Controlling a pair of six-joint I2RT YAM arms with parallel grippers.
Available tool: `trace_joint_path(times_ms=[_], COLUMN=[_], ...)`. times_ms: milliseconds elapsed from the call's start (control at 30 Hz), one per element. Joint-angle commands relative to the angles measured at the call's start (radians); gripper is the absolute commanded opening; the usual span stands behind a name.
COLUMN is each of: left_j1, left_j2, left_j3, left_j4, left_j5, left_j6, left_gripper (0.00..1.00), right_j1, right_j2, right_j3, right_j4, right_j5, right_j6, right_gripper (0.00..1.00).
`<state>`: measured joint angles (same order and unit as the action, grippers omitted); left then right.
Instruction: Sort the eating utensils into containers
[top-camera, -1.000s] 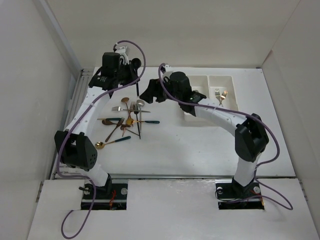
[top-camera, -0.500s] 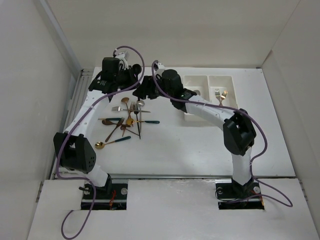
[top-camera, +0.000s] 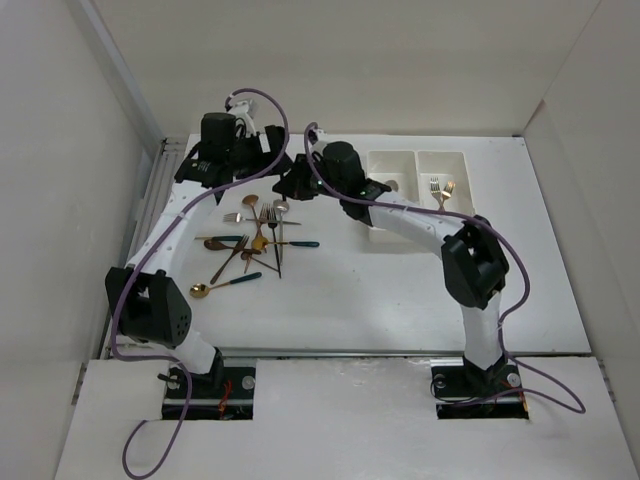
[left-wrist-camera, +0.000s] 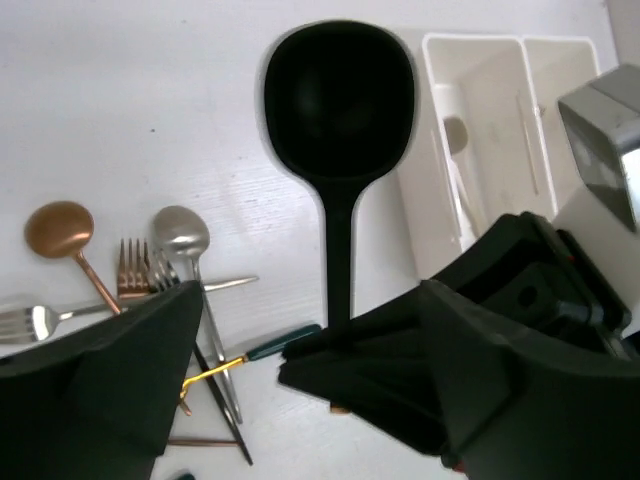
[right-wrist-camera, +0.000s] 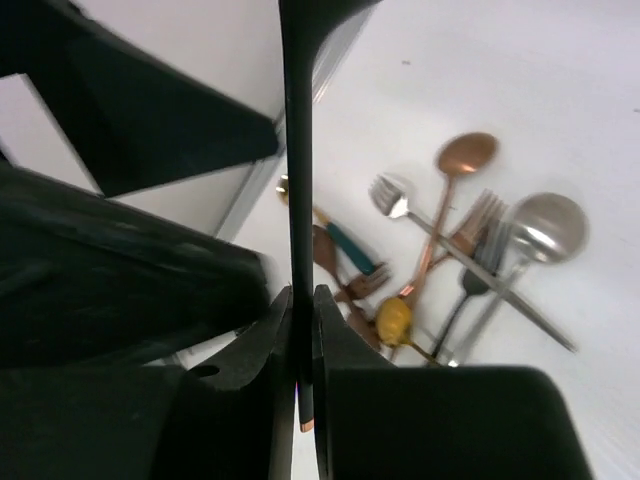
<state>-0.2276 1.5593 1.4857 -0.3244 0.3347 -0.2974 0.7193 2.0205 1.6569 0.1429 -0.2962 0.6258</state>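
the thin handle of a black spoon (left-wrist-camera: 338, 95) is pinched tight by the right gripper (right-wrist-camera: 303, 330). the left gripper (left-wrist-camera: 312, 300) is spread wide, with one finger seen on each side of the spoon. the spoon is held up in the air above the table (top-camera: 400, 290). below it, a pile of forks and spoons (top-camera: 250, 240) is spread on the table. two white bins (top-camera: 415, 156) are set just to the right, with a silver spoon (left-wrist-camera: 455, 135) in the left one and two forks (top-camera: 440, 190) in the right one.
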Motion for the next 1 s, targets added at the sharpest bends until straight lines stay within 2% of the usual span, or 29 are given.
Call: trace_joint_path(times_ms=[0,33,167,233,367,400,467,567,667,767,833,900,967], left_j1=[-0.003,-0.003,-0.003,-0.003,0.03,0.039,0.06,0.088,0.088,0.088,0.062,0.062,0.062], left_j2=[-0.028,-0.016,-0.007,-0.007,0.013,0.013,0.033,0.045,0.111,0.211,0.263,0.272,0.294], left_j3=[0.024,0.024,0.062,0.062,0.033,0.022,-0.001,-0.036,-0.045,-0.001,0.008,-0.01,-0.036], left_j4=[-0.007,-0.007,-0.016,0.03,0.093,0.102,0.102,0.102,0.075,-0.033,-0.082,-0.082,-0.068], left_j5=[-0.022,-0.039,-0.187,-0.303,-0.452,-0.453,-0.36,-0.24,-0.22,-0.207,-0.247,-0.279,-0.312], left_j6=[0.072,0.09,0.217,0.263,0.227,0.227,0.227,0.247,0.236,0.225,0.225,0.225,0.198], left_gripper=[0.92,1.0,1.0,1.0,1.0,1.0,1.0,0.95,0.8,0.67,0.67,0.67,0.67], right_j1=[-0.053,-0.096,-0.225,-0.267,-0.351,-0.385,-0.408,-0.417,-0.417,-0.417,-0.417,-0.417,-0.417], right_j2=[-0.095,-0.118,-0.253,-0.324,-0.333,-0.322,-0.281,-0.205,-0.152,-0.143,-0.166,-0.177,-0.177], right_j3=[-0.048,-0.107,-0.254,-0.295,-0.287,-0.263,-0.247,-0.201,-0.155,-0.155,-0.171,-0.18,-0.171], right_j4=[0.084,0.084,0.022,-0.077,-0.329,-0.421,-0.479,-0.561,-0.624,-0.611,-0.611,-0.602,-0.602], right_j5=[0.045,0.045,0.101,0.155,0.277,0.278,0.292,0.342,0.361,0.382,0.393,0.402,0.413], right_j6=[0.003,0.003,-0.037,-0.135,-0.27,-0.285,-0.333,-0.373,-0.373,-0.347,-0.333,-0.322,-0.322], right_gripper=[0.0,0.0,0.0,0.0,0.0,0.0,0.0,0.0,0.02,0.19,0.28,0.29,0.35])
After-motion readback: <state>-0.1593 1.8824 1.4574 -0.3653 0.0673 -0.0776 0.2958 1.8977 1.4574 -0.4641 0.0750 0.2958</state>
